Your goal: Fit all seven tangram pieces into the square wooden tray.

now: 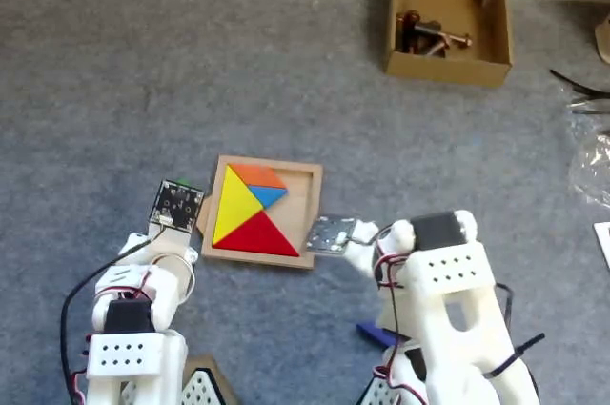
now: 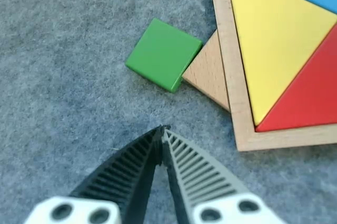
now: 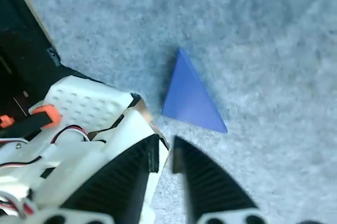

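The tray [image 1: 303, 197] lies mid-worktop [image 1: 114, 91] between the two arms. It is a little over half filled: yellow [image 1: 233, 205], red [image 1: 259, 233], orange [image 1: 257, 174] and a small blue piece [image 1: 269, 195] sit packed to one side, and the strip of tray floor nearest the right arm is bare wood.

Three pieces are out. The green square [image 2: 163, 54] and a plain wooden triangle [image 2: 208, 72] lie on the felt just outside the tray, on the left arm's side. The triangle is against the tray's outer edge, and one side of the square lies along the triangle. The blue triangle [image 3: 189, 95] lies well apart from the tray, down by the right arm's base.

The left claw [image 2: 161, 132] is pinched fully together with nothing in it, its tip near the green square. The right claw [image 3: 165, 147] is parted only a crack and also empty, hanging just beside the blue triangle.

I'd say the job is between picks, with the fifth piece due. The green square looks the likeliest. The left claw must first spread wide enough to straddle it and come down over two opposite edges without nudging the wooden triangle. The lifted piece then has to cross the filled side to reach the bare strip.
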You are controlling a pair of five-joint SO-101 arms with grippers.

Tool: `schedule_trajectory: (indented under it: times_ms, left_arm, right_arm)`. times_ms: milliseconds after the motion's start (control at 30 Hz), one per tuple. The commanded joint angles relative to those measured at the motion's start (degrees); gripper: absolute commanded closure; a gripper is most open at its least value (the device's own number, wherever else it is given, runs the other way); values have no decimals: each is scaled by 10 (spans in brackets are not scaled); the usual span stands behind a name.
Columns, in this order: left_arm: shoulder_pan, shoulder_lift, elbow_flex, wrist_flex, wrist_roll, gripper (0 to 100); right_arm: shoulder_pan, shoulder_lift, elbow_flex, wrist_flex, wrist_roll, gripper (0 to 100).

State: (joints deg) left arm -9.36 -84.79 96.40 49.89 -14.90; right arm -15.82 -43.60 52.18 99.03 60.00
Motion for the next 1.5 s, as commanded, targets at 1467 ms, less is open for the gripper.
schedule_trajectory:
  times_ms: [1467]
  left_arm:
    - [7,-8,13,4,-4,993]
  right_arm:
    - [45,7,106,-35,107,594]
